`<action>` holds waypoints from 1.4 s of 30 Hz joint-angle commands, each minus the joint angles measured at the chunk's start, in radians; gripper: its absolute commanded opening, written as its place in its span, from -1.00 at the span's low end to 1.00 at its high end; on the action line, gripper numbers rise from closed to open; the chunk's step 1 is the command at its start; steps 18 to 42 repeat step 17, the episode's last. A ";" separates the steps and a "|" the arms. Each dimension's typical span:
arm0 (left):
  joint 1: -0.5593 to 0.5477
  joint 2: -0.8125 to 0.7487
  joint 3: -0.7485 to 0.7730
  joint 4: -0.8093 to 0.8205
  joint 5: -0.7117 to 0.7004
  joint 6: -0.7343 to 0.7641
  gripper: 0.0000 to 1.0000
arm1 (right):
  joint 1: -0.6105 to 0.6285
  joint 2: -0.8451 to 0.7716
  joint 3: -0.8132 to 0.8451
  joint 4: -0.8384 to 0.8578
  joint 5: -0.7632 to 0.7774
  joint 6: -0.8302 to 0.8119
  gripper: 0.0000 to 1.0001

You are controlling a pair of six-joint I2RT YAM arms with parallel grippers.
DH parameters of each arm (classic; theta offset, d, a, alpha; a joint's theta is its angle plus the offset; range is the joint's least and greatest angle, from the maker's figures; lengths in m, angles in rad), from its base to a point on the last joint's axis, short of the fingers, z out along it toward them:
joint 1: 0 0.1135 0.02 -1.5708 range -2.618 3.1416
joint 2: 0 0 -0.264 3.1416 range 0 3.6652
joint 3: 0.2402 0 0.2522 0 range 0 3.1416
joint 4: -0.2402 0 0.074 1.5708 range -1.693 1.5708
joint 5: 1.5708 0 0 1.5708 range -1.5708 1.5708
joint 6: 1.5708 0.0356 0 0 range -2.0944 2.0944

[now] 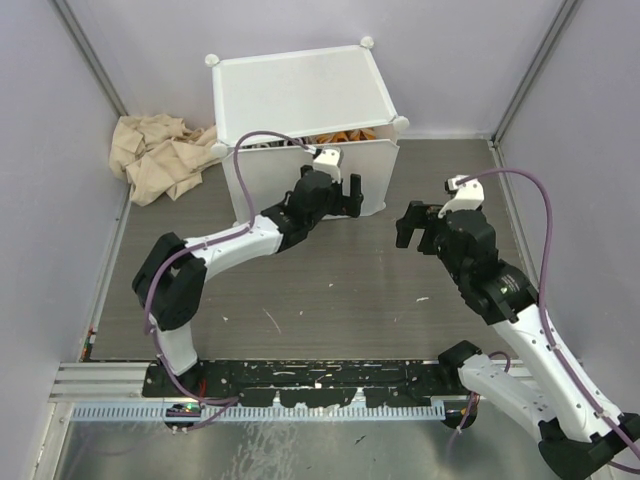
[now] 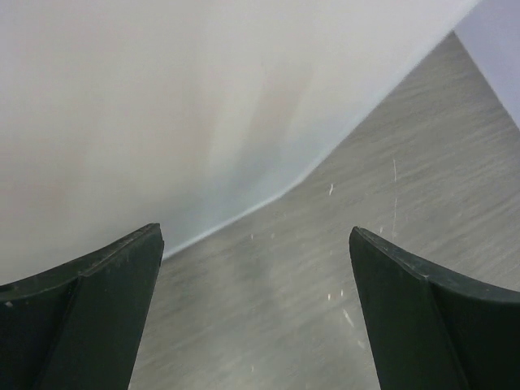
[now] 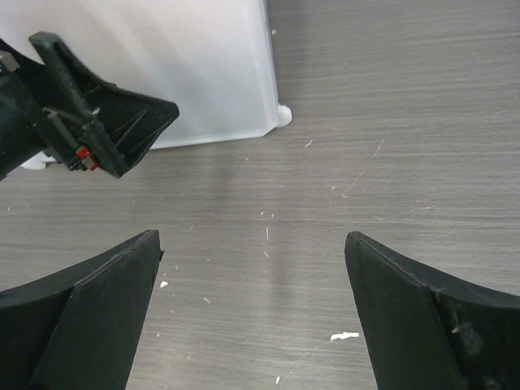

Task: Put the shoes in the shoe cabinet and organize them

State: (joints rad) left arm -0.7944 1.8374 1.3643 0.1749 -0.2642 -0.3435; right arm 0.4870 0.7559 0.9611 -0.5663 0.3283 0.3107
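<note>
The white shoe cabinet (image 1: 300,95) stands at the back of the table, its front door panel (image 1: 305,180) nearly upright. Orange shoes (image 1: 340,135) show through the gap above the door. Other shoes are hidden. My left gripper (image 1: 345,190) is open and empty, right at the door panel (image 2: 162,106). My right gripper (image 1: 415,225) is open and empty, high over the bare table to the right of the cabinet. The cabinet's lower front corner (image 3: 236,81) and the left gripper (image 3: 89,122) show in the right wrist view.
A crumpled beige cloth (image 1: 155,155) lies at the back left beside the cabinet. Grey walls close in the left, back and right sides. Small white scraps (image 3: 345,335) lie on the grey wood-grain tabletop (image 1: 330,290).
</note>
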 commanded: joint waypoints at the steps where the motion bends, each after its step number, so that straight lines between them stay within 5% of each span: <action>1: -0.023 -0.165 -0.090 -0.008 0.066 0.024 0.96 | -0.004 0.027 0.022 0.006 -0.042 0.032 1.00; 7: -0.037 -0.442 -0.257 -0.204 0.168 0.024 0.96 | -0.004 0.073 0.013 0.008 0.012 0.068 1.00; 17: -0.037 -0.879 -0.411 -0.640 0.085 0.091 0.96 | -0.004 0.075 -0.054 0.067 0.028 0.084 1.00; 42: -0.037 -0.879 -0.411 -0.640 0.085 0.091 0.96 | -0.004 0.075 -0.054 0.067 0.028 0.084 1.00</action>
